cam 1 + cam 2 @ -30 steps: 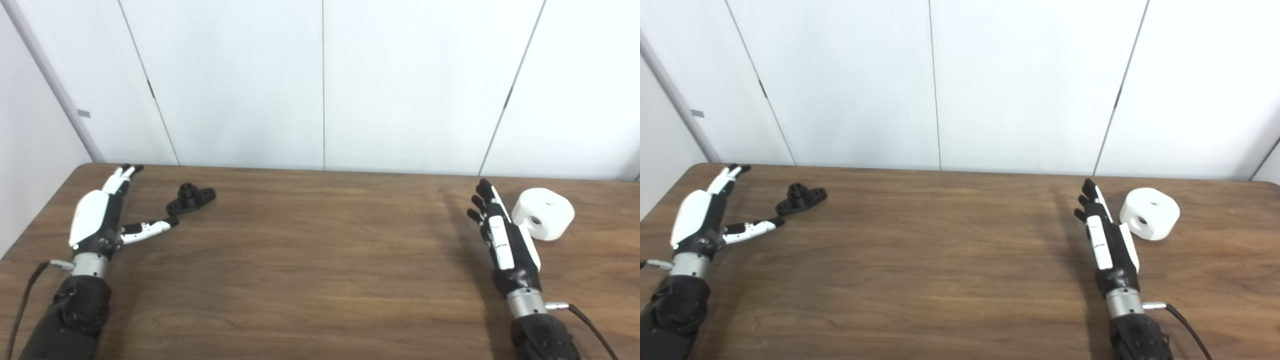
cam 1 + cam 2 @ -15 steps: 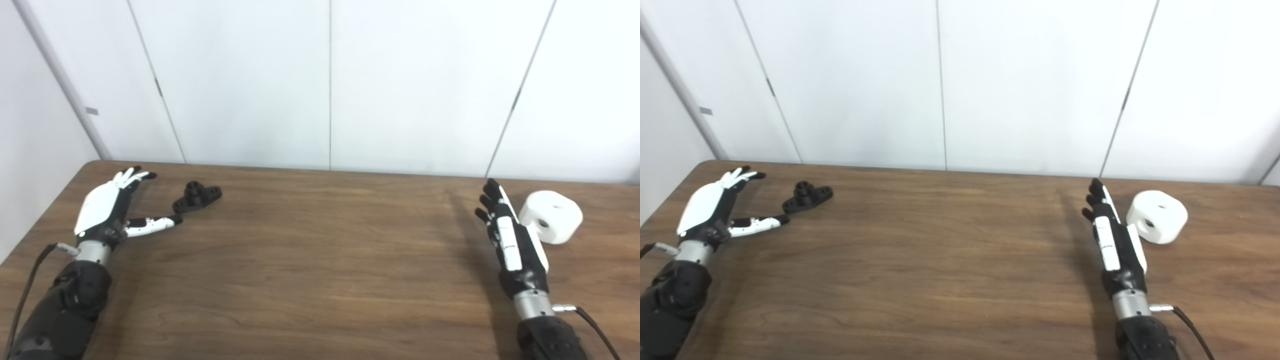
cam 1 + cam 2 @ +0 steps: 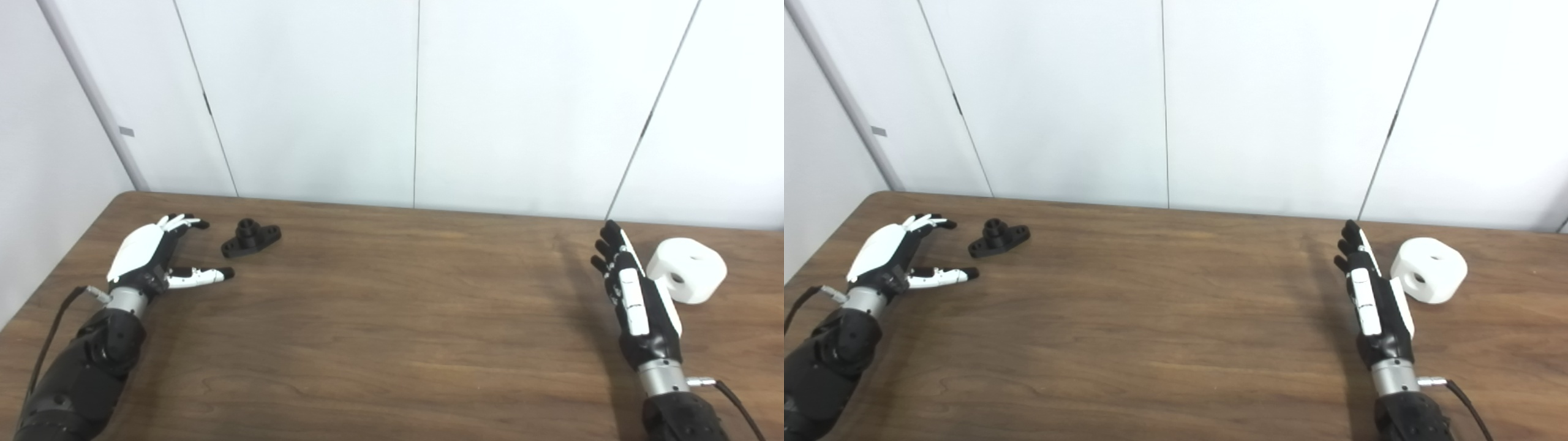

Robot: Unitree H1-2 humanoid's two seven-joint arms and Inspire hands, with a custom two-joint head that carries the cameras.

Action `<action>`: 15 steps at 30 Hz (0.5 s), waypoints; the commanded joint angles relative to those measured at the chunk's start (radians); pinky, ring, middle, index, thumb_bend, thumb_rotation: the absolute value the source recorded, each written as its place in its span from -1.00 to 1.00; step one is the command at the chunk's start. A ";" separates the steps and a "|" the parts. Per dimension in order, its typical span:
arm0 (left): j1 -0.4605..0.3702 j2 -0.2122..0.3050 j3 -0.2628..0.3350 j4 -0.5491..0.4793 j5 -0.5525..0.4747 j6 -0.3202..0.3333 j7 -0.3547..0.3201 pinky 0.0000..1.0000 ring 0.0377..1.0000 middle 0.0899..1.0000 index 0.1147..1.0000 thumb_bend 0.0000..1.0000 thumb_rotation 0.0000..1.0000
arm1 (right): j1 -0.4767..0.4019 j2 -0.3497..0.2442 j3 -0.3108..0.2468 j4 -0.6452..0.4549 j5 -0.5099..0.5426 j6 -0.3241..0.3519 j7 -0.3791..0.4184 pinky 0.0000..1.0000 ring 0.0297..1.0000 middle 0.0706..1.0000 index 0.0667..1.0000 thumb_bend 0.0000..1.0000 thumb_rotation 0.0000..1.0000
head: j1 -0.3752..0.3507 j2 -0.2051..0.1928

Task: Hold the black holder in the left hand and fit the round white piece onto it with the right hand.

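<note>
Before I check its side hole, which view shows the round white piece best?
The right eye view: the round white piece sits clear of the right hand. In the left eye view the hand's edge touches or overlaps it.

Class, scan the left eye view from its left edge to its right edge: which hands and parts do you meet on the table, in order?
left hand → black holder → right hand → round white piece

Brown wooden table (image 3: 380, 318) before white panelled wall (image 3: 318, 98).
</note>
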 commanded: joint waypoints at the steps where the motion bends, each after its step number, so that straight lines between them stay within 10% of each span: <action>1: -0.048 0.043 0.001 -0.006 -0.002 0.006 0.000 1.00 0.97 0.83 0.56 0.99 -0.11 | 0.056 0.000 -0.005 0.054 0.017 -0.024 0.008 0.95 0.97 0.98 0.95 -0.41 1.00 | 0.004 0.000; 15: -0.117 0.056 -0.042 0.089 -0.004 0.006 -0.024 0.97 0.93 0.78 0.52 0.95 -0.16 | 0.067 -0.010 -0.005 0.042 0.027 -0.035 0.013 0.93 0.99 0.98 0.95 -0.43 1.00 | 0.021 0.002</action>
